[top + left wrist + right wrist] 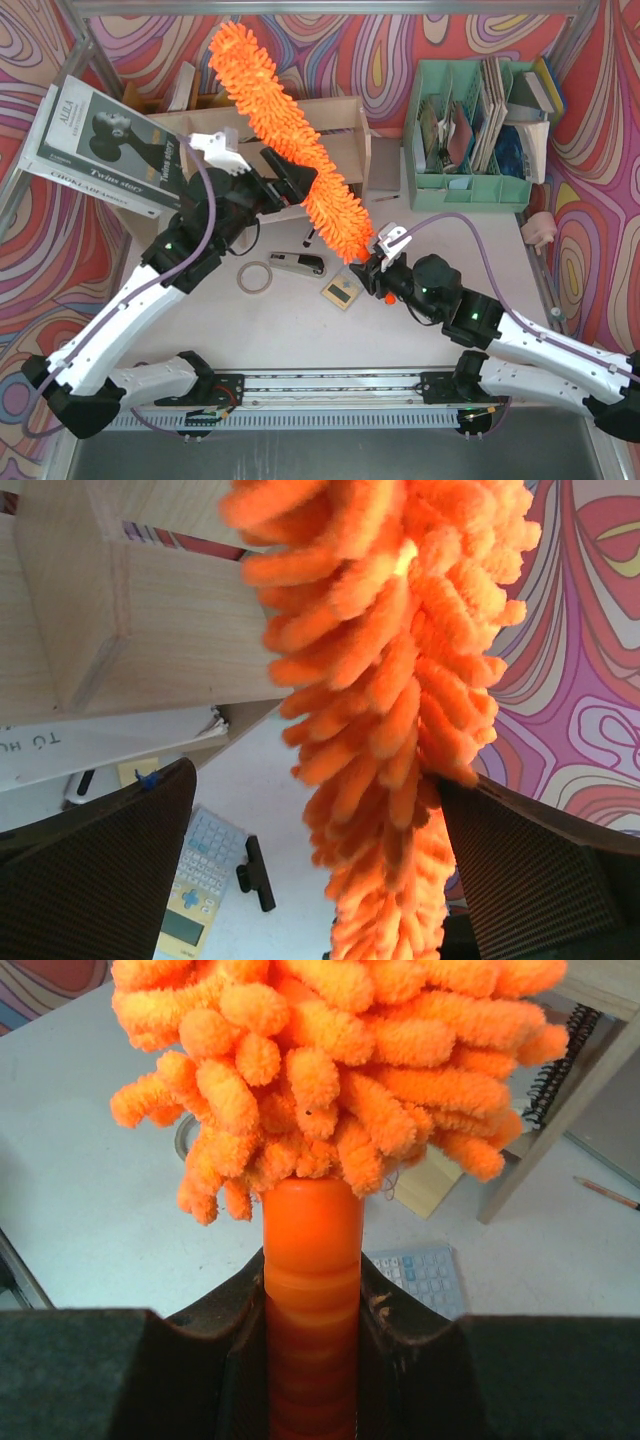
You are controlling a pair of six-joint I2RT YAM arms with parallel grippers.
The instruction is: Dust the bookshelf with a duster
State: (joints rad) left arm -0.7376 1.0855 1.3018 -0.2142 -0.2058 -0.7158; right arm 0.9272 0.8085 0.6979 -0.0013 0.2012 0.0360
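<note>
Duster: the orange duster (pixel 283 125) hangs slantwise over the bookshelf. Its fluffy tip is up past the shelf's back left and its handle end is down toward the right arm, clear of the worktop (pixel 300 330).
Handle: the smooth orange handle (pixel 312 1230) comes straight out of the fluff.
Right jaws: the right gripper (pixel 375 268) has its jaws pinching the handle just below the fluff, and the grip looks square and firm.
Left jaws: the left gripper (pixel 298 186) has its jaws spread, one on each side of the duster's middle. The fluff brushes one finger but is not squeezed.
Bookshelf: the plywood bookshelf (pixel 335 120) sits at the back of the worktop, just under and behind the duster. From here I cannot tell whether the fluff is touching the top board.
Step in hand: by my reading, this is passing the duster from the right gripper to the left.
Doing it well: I'd close the left jaws firmly on the duster before the right gripper lets go. The left jaws would then hold the duster.
Risk: pressing hard could bend the thin handle or nudge the shelf.
Nearby: a big magazine (pixel 105 145) leans at the left, a green organiser (pixel 470 185) stands to the right, and a calculator (pixel 200 880) lies in front.
</note>
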